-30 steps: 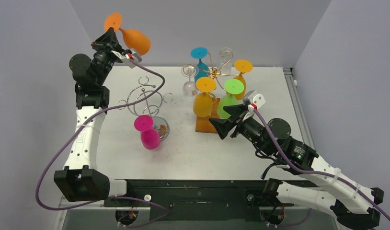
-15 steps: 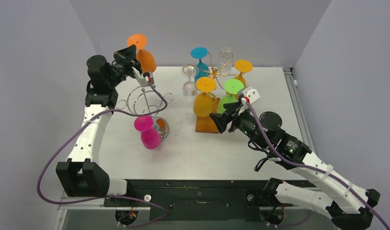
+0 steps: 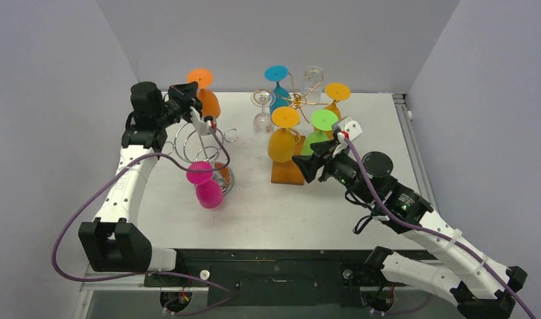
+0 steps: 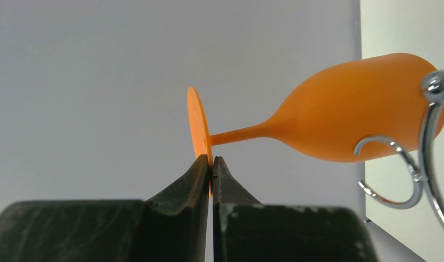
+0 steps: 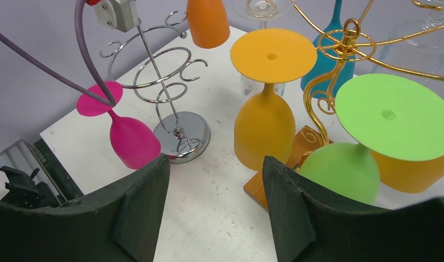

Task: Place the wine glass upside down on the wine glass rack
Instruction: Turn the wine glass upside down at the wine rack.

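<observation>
Pink glass upside down, tilted, beside chrome rack base. R gripper: fingers wide, nothing held, facing yellow glass + green glass on gold rack. L gripper pinched on orange glass foot rim. Foot up, bowl by chrome rack's upper hooks, contact unclear.

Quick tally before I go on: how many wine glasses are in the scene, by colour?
Orange glass: 1
Magenta glass: 1
Teal glass: 1
Green glass: 1
Amber glasses: 2
Clear glasses: 2
Total: 8
</observation>
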